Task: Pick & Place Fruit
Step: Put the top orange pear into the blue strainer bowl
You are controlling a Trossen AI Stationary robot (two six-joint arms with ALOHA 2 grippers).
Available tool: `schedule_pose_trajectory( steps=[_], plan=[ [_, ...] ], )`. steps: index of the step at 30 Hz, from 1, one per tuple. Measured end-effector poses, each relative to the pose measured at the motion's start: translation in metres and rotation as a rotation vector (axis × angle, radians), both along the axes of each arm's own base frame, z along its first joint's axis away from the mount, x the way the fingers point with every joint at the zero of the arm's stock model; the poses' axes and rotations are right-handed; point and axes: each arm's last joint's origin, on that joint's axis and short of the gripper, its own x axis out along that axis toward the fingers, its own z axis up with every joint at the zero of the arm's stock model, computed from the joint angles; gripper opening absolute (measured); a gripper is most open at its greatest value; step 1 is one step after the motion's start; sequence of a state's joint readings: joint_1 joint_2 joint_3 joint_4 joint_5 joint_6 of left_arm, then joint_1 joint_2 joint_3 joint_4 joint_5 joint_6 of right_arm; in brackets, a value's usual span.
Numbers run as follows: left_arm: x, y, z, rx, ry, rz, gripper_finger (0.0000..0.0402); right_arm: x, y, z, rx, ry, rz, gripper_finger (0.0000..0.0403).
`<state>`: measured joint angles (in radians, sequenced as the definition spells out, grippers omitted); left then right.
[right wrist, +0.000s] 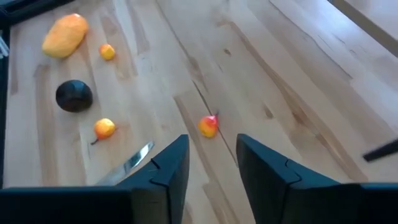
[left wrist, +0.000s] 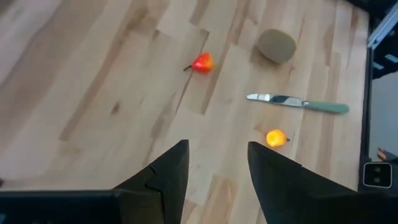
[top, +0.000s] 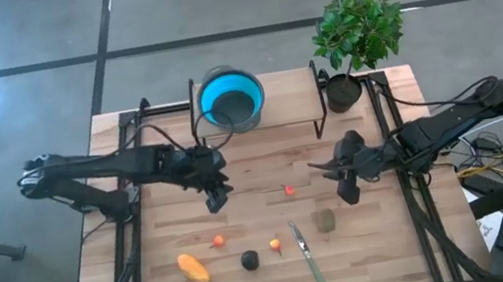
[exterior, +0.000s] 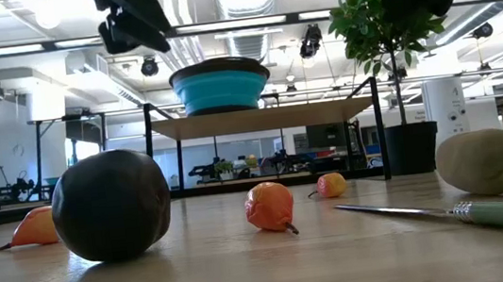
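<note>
The fruit lies on the wooden table: an elongated orange-yellow piece (top: pixel 192 269), a black round one (top: pixel 250 260), an olive-brown oval (top: pixel 324 220), a tiny red one (top: pixel 290 191) and two tiny orange ones (top: pixel 218 239) (top: pixel 276 244). My left gripper (top: pixel 216 201) hangs open above the table's middle, left of the red fruit (left wrist: pixel 202 62). My right gripper (top: pixel 349 192) is open too, above the table to the right of the red fruit (right wrist: pixel 209 126) and beyond the olive oval. Both touch nothing.
A green-handled knife (top: pixel 307 254) lies near the front edge, between the orange fruit and the olive oval. A blue bowl (top: pixel 231 99) sits on a black rack at the far edge, and a potted plant (top: pixel 357 38) stands to its right. The tiny red fruit lies between the grippers.
</note>
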<state>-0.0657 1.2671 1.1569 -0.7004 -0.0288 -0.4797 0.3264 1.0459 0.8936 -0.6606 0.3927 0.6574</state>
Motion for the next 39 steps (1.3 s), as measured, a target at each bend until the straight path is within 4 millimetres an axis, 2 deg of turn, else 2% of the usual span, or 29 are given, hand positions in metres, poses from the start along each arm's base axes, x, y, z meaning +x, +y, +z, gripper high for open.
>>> schedule_pose_trajectory(
  steps=[8, 14, 26, 35, 39],
  plan=[
    [0.006, -0.01, -0.034, -0.038, -0.063, -0.006, 0.0169, 0.01, 0.003, -0.022, -0.057, -0.03, 0.064, 0.0173],
    [0.006, -0.012, -0.05, -0.063, -0.083, 0.01, 0.0169, 0.024, 0.008, -0.042, -0.135, 0.017, 0.127, 0.0196],
    [0.006, -0.012, -0.052, -0.062, -0.08, 0.01, 0.0169, 0.056, 0.019, -0.077, -0.219, 0.081, 0.197, 0.0227],
    [0.004, -0.014, -0.053, -0.045, -0.067, -0.015, 0.0169, 0.069, 0.012, -0.092, -0.18, 0.118, 0.158, 0.0261],
    [0.003, -0.016, -0.053, -0.017, -0.058, -0.05, 0.0169, 0.076, 0.009, -0.105, -0.153, 0.145, 0.117, 0.0268]
  ],
)
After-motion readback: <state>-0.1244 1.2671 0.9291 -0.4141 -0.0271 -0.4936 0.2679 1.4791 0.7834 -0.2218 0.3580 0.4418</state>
